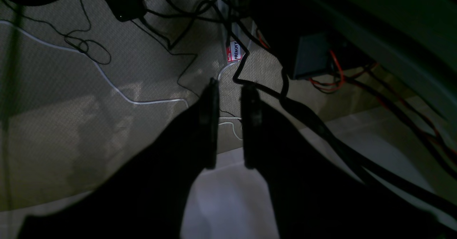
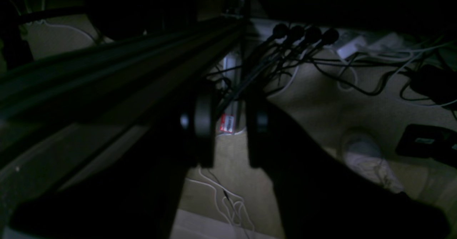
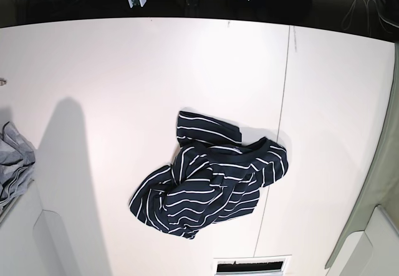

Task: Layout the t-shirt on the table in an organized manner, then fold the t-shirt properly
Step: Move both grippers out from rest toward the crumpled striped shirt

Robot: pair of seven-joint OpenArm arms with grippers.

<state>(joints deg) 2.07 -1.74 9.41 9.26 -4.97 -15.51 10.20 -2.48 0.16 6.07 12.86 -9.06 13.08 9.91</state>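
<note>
A: Navy striped t-shirt [image 3: 211,182], crumpled in a heap near the middle of the table [image 3: 112,83]; one sleeve thrown out toward the far side, ribbed neck facing the seam line [image 3: 282,133]. Not yet laid out.

B: Grey garment [image 3: 14,164] well apart, at the table's edge. Left gripper [image 1: 229,125] and right gripper [image 2: 230,139] off the tabletop, aimed at carpet and cables; jaws parted by a narrow gap, pinching nothing.

A: Likely fault: pinching through several bunched layers at once, dragging the heap instead of spreading it.

B: Second: catching a cable on the rise.
</note>
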